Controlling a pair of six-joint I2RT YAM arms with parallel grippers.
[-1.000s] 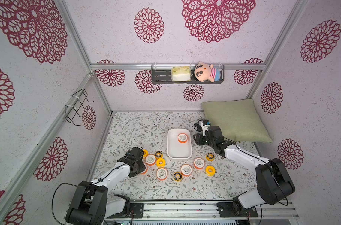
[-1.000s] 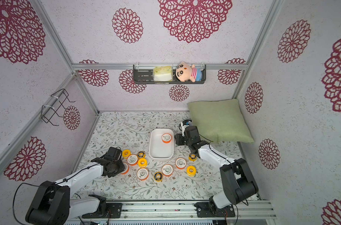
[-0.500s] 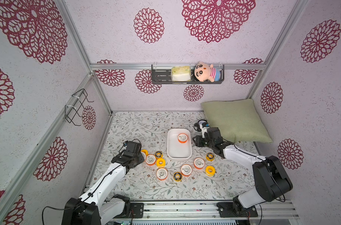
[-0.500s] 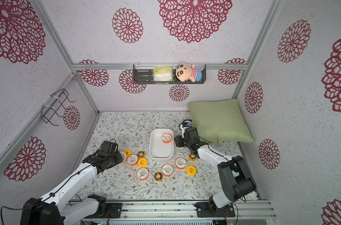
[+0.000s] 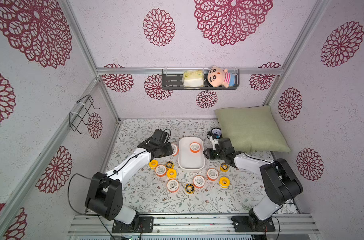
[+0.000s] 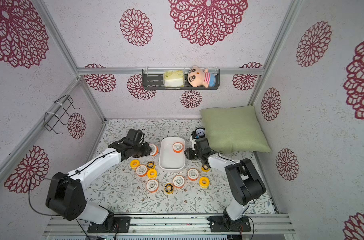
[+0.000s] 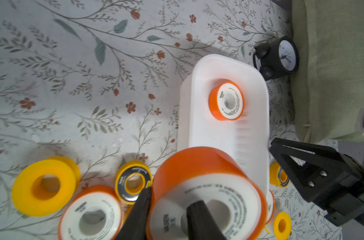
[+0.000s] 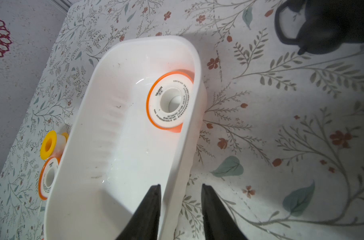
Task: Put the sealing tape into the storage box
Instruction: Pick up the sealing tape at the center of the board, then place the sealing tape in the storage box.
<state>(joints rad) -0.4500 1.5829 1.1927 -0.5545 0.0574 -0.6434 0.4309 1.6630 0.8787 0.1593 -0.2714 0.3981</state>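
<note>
The storage box [image 5: 191, 168] is a white tub at mid-mat, with one sealing tape spool [image 5: 194, 147] lying inside at its far end. My left gripper [image 5: 170, 150] is shut on a white-faced, orange-rimmed spool [image 7: 208, 176], one finger through its hole and one outside; it hangs just left of the box [image 7: 208, 68]. My right gripper [image 8: 180, 186] straddles the box's right wall [image 8: 183, 158], one finger inside and one outside, with a gap still showing, so it is open. Several loose spools [image 5: 160, 170] lie in front of the box.
A black alarm clock [image 5: 215, 132] stands behind my right gripper, beside a green pillow [image 5: 251, 128] at the back right. A dark wall shelf [image 5: 170, 83] carries a plush doll. A wire rack [image 5: 81, 116] hangs on the left wall.
My left arm has lifted its spool from the front-left cluster and carried it back and right to the box's left side. My right gripper's jaws have narrowed around the box wall.
</note>
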